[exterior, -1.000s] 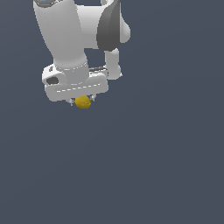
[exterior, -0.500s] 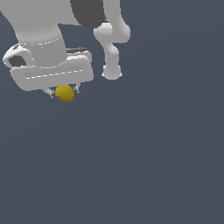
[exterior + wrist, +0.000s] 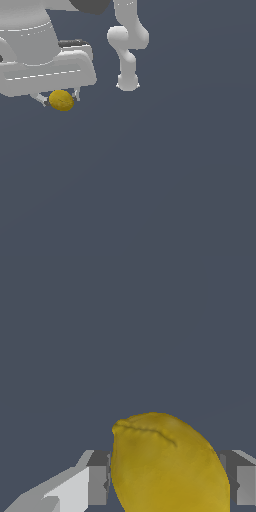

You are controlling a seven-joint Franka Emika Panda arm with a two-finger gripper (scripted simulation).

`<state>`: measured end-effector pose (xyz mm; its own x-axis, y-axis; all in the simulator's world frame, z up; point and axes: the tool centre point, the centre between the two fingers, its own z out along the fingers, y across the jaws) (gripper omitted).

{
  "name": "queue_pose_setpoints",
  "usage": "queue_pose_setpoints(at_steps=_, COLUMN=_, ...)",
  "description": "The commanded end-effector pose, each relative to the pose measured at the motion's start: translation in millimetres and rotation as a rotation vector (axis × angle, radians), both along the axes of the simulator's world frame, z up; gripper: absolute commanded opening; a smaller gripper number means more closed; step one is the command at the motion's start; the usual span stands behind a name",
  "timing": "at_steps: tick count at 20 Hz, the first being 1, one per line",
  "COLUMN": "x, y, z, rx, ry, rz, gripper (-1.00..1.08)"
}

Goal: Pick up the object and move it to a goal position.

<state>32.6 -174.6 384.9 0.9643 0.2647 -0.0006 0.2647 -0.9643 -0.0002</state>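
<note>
The claw is closed around the object, a small mustard-yellow lumpy ball, pinching it between its two fingers. In the exterior view the ball hangs just under the wide white hand body, with a finger tip showing at each side of it, and it is narrower than that body. The hand sits high toward the exterior view's left, large in the picture, while the arm's base column stands further off toward the exterior view's right. Below everything spreads the plain dark grey counter; none of its edges or corners are in sight, so the ball's place over it cannot be tied to any of them, and whether it is lifted clear of the surface cannot be told for sure. In the wrist view the object fills the gap between the two fingers, touching both, with a creased ridge across its upper side and a slightly mottled skin.
</note>
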Motion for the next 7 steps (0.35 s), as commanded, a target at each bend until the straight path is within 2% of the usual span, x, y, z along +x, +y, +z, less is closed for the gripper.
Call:
queue_pose_setpoints(at_steps=1, x=1.9, y=-2.4, z=4.5, rx=0.000, ry=-0.001, rz=0.000, gripper=-1.00)
queue_pose_setpoints(at_steps=7, x=3.5, y=-3.9, z=7.0, rx=0.000, ry=-0.001, rz=0.000, gripper=-1.00)
